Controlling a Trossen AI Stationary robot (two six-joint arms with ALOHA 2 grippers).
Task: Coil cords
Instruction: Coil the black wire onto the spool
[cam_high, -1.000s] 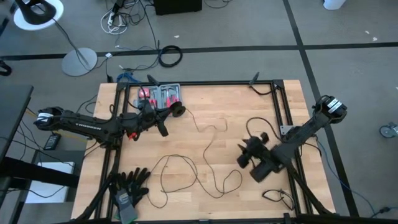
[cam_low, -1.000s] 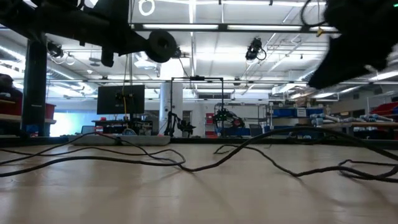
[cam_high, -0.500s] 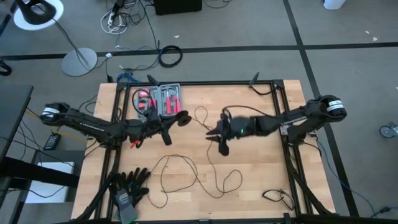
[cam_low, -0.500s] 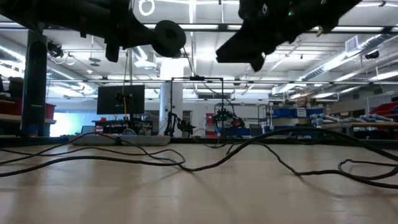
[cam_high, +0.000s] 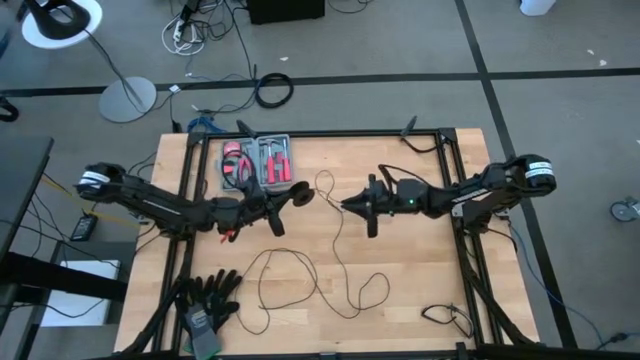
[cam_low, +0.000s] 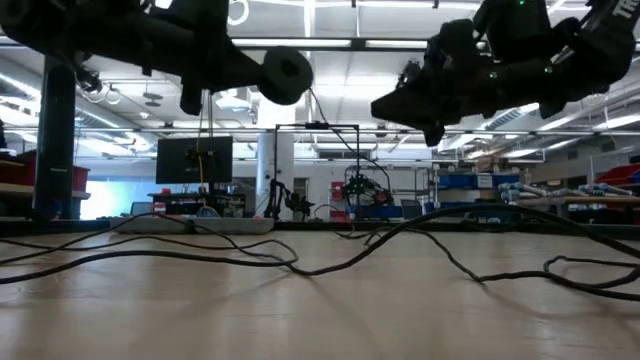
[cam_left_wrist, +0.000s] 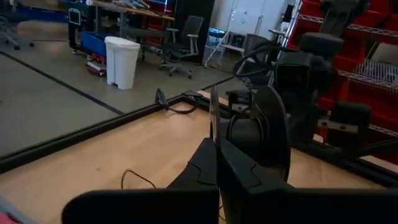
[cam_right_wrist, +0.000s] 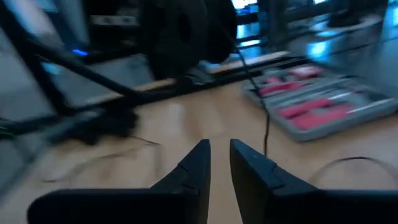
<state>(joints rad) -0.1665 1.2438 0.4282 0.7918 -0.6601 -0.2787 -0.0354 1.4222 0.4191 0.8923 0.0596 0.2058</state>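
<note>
Aloft, left gripper (cam_high: 290, 197) clamps the cord's disc (cam_high: 301, 194).

Left claw (cam_high: 296, 195) clamped shut; right claw (cam_high: 347, 204) narrowly parted, both raised mid-table.

- My right hand (cam_right_wrist: 219, 163) shows two dark fingers (cam_right_wrist: 193, 168) with a narrow gap between them and nothing in it.
- Ahead, a thin black wire (cam_right_wrist: 258, 93) hangs down from a dark round disc (cam_right_wrist: 186, 34).
- A tray of red-handled tools (cam_right_wrist: 311, 106) lies on the wooden worktop (cam_right_wrist: 155, 130).
- The rest is blurred.
</note>
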